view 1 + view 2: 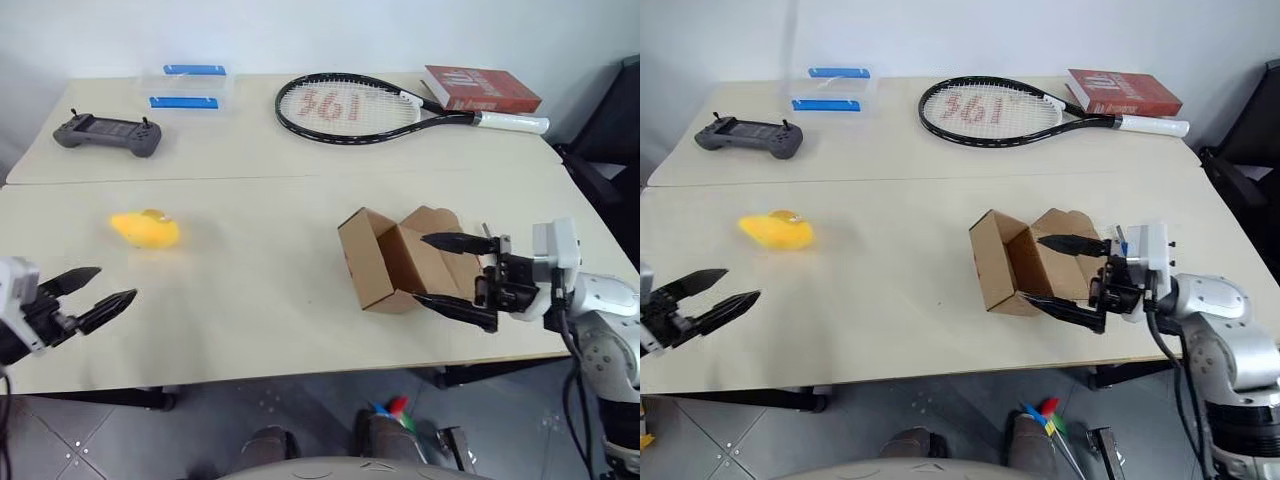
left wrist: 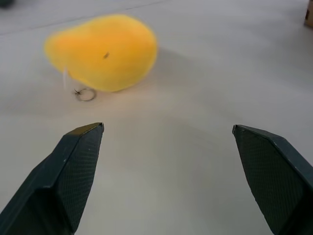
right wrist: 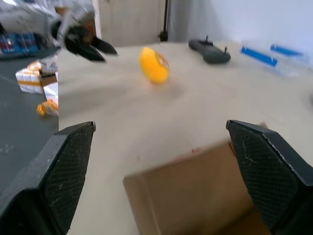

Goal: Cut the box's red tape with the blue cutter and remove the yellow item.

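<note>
Yellow item (image 1: 146, 229) lies freed on the table (image 1: 270, 300), left gripper (image 1: 95, 298) spread empty nearby, while the right gripper (image 1: 452, 275), also spread, flanks the opened box (image 1: 385, 257).

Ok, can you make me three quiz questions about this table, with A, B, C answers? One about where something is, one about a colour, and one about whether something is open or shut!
1. Where is the yellow item?
A. Inside the box
B. Lying on the table, apart from the box
C. On top of the red book

2. What colour are the clips on the clear container?
A. Blue
B. Green
C. Pink

3. How is the box right now?
A. Taped shut
B. Squashed flat
C. Open, flaps folded out

Answers:
1. B: it lies on the bare table in front of the left gripper, far from the box.
2. A: two flat blue strips show on its lid.
3. C: its hollow inside shows, near the right gripper with jaws spread wide.
</note>
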Robot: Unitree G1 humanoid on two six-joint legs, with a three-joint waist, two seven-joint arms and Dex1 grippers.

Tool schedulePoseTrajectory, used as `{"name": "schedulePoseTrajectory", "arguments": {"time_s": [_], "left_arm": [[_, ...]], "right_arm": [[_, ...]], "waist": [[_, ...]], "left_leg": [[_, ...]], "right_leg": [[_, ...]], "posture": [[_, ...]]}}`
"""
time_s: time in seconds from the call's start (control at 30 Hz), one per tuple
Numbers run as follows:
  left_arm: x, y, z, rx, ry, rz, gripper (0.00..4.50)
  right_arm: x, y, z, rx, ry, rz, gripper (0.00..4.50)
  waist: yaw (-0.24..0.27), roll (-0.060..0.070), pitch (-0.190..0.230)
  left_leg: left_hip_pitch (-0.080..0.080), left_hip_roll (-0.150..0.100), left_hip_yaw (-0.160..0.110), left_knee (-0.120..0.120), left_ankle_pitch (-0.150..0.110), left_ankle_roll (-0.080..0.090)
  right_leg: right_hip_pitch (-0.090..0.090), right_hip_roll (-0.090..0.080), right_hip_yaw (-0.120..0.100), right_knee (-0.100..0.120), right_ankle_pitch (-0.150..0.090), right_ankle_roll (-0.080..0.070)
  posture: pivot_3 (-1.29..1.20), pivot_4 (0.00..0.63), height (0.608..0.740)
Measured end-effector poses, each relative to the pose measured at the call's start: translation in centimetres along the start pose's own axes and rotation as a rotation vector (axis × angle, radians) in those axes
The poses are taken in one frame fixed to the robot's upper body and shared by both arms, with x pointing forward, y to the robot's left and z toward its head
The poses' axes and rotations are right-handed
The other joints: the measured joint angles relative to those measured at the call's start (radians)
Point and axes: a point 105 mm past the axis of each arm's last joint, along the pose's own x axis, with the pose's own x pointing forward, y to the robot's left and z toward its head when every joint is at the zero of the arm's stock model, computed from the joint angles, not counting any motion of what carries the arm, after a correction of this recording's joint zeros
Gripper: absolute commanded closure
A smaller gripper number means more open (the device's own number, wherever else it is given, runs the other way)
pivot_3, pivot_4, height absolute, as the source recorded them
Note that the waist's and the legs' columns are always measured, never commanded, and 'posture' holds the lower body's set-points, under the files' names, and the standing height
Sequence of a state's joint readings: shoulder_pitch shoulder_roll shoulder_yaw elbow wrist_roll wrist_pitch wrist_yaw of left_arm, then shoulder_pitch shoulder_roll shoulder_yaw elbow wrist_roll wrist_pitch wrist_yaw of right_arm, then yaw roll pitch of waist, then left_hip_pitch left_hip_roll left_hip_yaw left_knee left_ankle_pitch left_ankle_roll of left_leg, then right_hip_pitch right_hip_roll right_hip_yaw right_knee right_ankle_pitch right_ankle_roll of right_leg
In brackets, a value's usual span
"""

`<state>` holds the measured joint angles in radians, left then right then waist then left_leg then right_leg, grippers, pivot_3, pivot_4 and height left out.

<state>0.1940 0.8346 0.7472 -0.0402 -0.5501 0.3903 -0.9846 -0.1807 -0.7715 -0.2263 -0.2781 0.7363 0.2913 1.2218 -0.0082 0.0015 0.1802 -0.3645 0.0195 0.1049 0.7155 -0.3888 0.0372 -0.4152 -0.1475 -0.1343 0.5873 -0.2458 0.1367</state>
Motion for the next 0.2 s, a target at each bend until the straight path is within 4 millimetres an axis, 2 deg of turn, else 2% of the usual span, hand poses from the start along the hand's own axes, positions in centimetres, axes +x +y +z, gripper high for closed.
{"name": "schedulePoseTrajectory", "arguments": {"time_s": [0.1, 0.2], "left_arm": [[-1.8, -0.5, -0.7, 0.051, 0.041, 0.016, 0.02], [-2.4, -0.8, -1.5, 0.064, 0.053, 0.042, 0.02]], "right_arm": [[-1.0, 0.5, -0.6, -0.001, 0.021, -0.012, 0.0], [-1.6, 1.1, -1.4, -0.025, 0.058, -0.015, 0.0]], "waist": [[0.008, 0.0, 0.0], [0.011, 0.0, 0.0]], "left_leg": [[0.0, 0.005, 0.0, 0.001, 0.0, 0.0], [0.0, 0.005, 0.002, 0.001, -0.001, 0.0]], "right_leg": [[0.0, 0.0, 0.001, 0.0, 0.0, 0.0], [0.0, 0.0, 0.001, 0.0, 0.0, -0.001]], "posture": [[0.0, 0.15, 0.74], [0.0, 0.15, 0.74]]}}
